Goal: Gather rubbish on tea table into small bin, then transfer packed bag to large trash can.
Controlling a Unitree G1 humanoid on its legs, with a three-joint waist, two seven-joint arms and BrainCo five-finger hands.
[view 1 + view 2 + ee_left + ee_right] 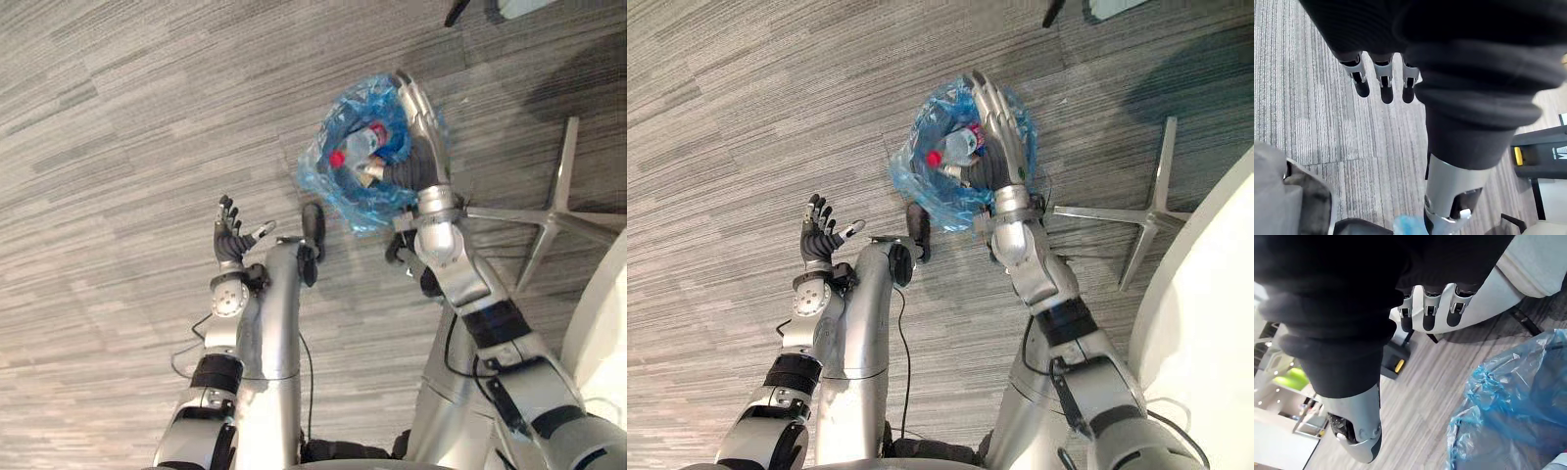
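A blue see-through rubbish bag [931, 191] sits open on the grey carpet, with my right hand [997, 127] over its right side. That hand's fingers are straight and lie across the bag's top. Inside the bag I see a clear bottle [960, 147] with a red cap [934, 158] and other scraps. The right wrist view shows the crumpled bag [1518, 406] just below the straight fingers [1425, 313]. My left hand [818, 235] is raised to the left of the bag, apart from it, with its fingers spread and nothing in it.
A silver star-shaped chair base [1146, 215] lies on the carpet right of the bag. The curved white edge of a table [1205, 323] fills the lower right. Bare carpet stretches to the left and ahead.
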